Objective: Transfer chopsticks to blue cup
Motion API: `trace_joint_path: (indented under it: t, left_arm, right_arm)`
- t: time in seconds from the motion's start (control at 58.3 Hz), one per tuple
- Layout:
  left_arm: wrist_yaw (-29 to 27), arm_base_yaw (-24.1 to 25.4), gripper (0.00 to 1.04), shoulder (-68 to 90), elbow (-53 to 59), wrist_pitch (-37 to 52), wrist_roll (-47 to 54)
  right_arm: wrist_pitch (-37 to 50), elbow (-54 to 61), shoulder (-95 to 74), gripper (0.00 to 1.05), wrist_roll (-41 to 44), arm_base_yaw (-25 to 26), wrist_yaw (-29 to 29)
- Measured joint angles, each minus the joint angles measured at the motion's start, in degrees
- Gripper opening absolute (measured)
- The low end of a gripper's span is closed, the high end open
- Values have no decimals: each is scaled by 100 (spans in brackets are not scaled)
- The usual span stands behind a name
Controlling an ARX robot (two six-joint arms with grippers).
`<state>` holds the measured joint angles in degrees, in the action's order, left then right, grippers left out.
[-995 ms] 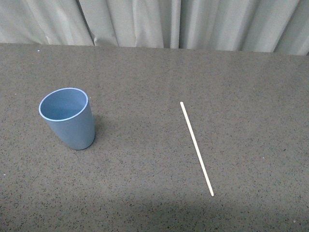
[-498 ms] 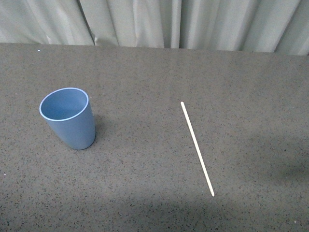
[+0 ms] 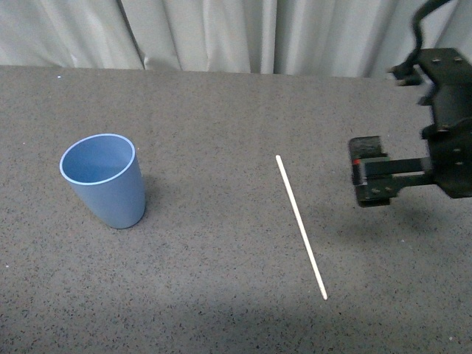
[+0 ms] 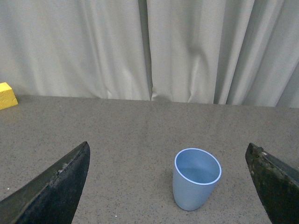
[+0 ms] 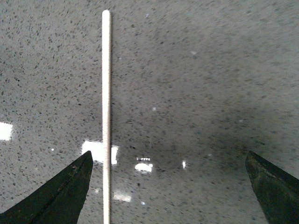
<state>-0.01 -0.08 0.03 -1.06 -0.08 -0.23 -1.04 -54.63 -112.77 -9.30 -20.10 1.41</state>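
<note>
The cream-white chopstick (image 3: pixel 300 225) lies flat on the grey speckled table (image 3: pixel 221 280), right of centre, running from far-left to near-right. The light blue cup (image 3: pixel 104 179) stands upright and empty at the left. My right gripper (image 3: pixel 369 181) is open and empty, hovering above the table to the right of the chopstick. In the right wrist view the chopstick (image 5: pixel 106 112) lies below, close to one fingertip (image 5: pixel 60 196). My left gripper (image 4: pixel 170 186) is open and empty, out of the front view; its wrist view shows the cup (image 4: pixel 196 178) ahead between the fingers.
Grey curtains (image 3: pixel 236 33) hang along the table's far edge. A yellow block (image 4: pixel 7 95) sits at the far side of the table in the left wrist view. Bright light reflections (image 5: pixel 100 151) show on the table surface beneath the right gripper.
My right arm has come into the front view from the right and now hovers beside the chopstick. The cup and the chopstick have not moved.
</note>
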Motion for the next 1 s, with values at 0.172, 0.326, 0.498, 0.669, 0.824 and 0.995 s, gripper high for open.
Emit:
trace_joint_path:
  t: [0.172, 0.326, 0.498, 0.669, 0.824, 0.995]
  left_arm:
    - [-2, 0, 98, 0, 0, 0, -2]
    - [-2, 0, 98, 0, 0, 0, 0]
    - [-2, 0, 98, 0, 0, 0, 0]
    - [-2, 0, 98, 0, 0, 0, -2]
    - [-2, 0, 98, 0, 0, 0, -2]
    - [-2, 0, 98, 0, 0, 0, 0]
  right_arm:
    - [-861, -1003, -809, 95, -157, -289, 118]
    - [-1460, -1757, -1357, 95, -321, -455, 188]
    - [-1794, -2184, -1683, 81, -380, -557, 304]
    - [-2037, -2354, -1845, 52, -417, -566, 350]
    - [-2155, -2437, -1882, 31, -509, -555, 326]
    - [-2188, -2437, -1884, 4, -691, -549, 184]
